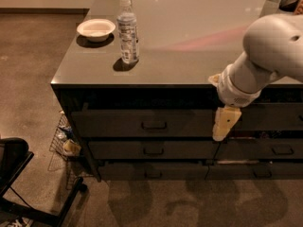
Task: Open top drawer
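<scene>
Camera view: dark counter [189, 56] with stacked drawers in front. Top drawer [118, 123] directly under the counter's edge on the left side, partly open, front standing out past the drawers [118, 149] below, small bar handle [154, 125] at its centre. Gripper [223, 124] hanging point-down from a white arm [265, 51] that reaches in from the right, just in front of the drawer's right end and well to the right of the handle. Open or closed: open. On the countertop, a clear bottle [128, 30] standing upright, with a white bowl [96, 29] near it at the far left corner. Wire basket [64, 138] on the floor beside the counter's left end.
</scene>
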`<act>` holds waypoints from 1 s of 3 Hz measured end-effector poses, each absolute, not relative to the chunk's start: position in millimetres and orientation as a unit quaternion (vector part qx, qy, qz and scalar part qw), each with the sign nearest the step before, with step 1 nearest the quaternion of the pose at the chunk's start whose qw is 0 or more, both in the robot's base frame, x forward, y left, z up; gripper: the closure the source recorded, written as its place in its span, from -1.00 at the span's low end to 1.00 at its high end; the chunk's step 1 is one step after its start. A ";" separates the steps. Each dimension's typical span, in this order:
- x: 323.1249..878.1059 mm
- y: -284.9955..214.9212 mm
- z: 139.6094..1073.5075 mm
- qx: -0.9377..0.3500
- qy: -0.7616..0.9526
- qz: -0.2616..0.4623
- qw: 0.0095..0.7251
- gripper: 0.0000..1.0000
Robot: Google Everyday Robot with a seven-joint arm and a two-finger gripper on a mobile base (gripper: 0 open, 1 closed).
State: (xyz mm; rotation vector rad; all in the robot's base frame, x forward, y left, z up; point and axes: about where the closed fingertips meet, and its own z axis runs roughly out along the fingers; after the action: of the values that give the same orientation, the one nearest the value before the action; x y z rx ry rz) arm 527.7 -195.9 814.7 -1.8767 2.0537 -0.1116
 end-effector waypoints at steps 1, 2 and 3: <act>529.9 -199.7 789.0 -0.680 0.714 -0.054 0.155 -1.00; 526.8 -198.6 772.7 -0.696 0.702 -0.064 0.140 -1.00; 531.7 -193.2 759.5 -0.710 0.689 -0.072 0.126 -1.00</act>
State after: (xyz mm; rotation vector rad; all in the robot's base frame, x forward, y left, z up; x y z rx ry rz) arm 531.7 -193.2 759.5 -2.0678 2.0079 -0.2101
